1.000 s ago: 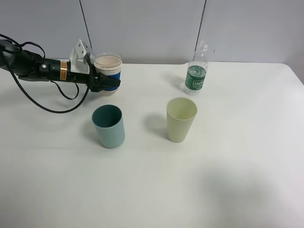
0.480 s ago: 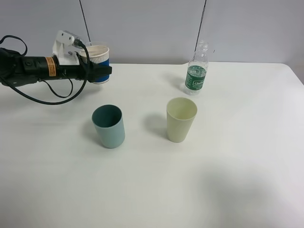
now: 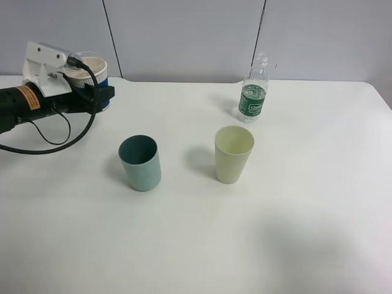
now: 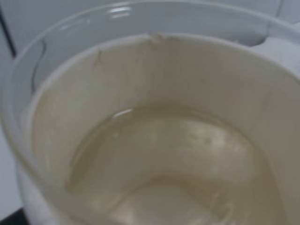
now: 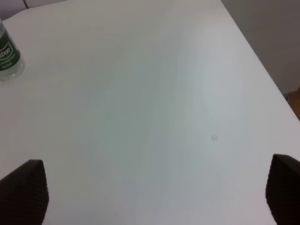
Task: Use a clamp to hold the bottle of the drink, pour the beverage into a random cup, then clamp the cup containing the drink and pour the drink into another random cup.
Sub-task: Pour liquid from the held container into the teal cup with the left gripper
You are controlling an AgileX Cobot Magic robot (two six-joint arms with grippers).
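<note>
The cup containing the drink [image 3: 93,72] sits in the left claw [image 3: 103,92], which is clamped around its blue band. The dark fingers [image 3: 105,95] press the side that we can see. The cup is held up at the far left rear of the table [image 3: 275,233], roughly upright, with its cream mouth showing to the right of the arm's white camera bracket [image 3: 43,66].

From the left wrist view we look straight down into the cup [image 4: 154,84]. The beverage [image 4: 164,154] lies in the bottom as a clear, shallow pool, and its surface catches a faint highlight near the wall. A transparent rim [image 4: 117,11] rings the cream wall, though we cannot tell what it belongs to.

The teal tumbler [image 3: 141,164] stands upright on the table, well apart from the lifted cup, nearer the camera and to the right. The pale yellow-green tumbler [image 3: 233,156] stands beside it further right, with a clear gap between the two. The bottle [image 3: 253,98] stands upright near the back edge, behind the yellow-green tumbler.

The right claw [image 5: 152,190] does not show in the high view. Its wrist view has the jaws spread wide over bare table, gripping nothing, and the bottle [image 5: 8,56] is well apart from them.
</note>
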